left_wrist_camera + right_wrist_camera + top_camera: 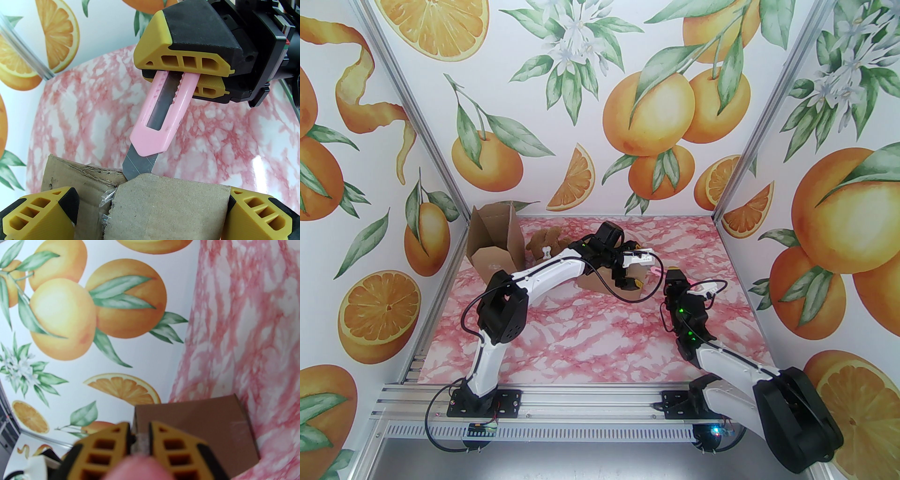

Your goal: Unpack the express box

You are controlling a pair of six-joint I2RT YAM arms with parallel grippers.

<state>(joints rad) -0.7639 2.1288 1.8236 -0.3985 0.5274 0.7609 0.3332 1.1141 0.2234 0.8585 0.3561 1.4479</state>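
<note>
Under the left gripper (628, 265), seen from above, lies the box (593, 281), mostly hidden, so its long axis is unclear; those fingers are spread, likely to steady it, while the right gripper (670, 277), just right of the box, clenches a pink knife (657, 271) pointing left at it. Over the box from the left wrist, the spread fingers flank it; the knife slants from upper right down to its blade (138, 166), tip at the box's top seam, apparently to slit it open; from the right wrist, the box sits just beyond the clenched fingers, its longer edge running across the picture.
</note>
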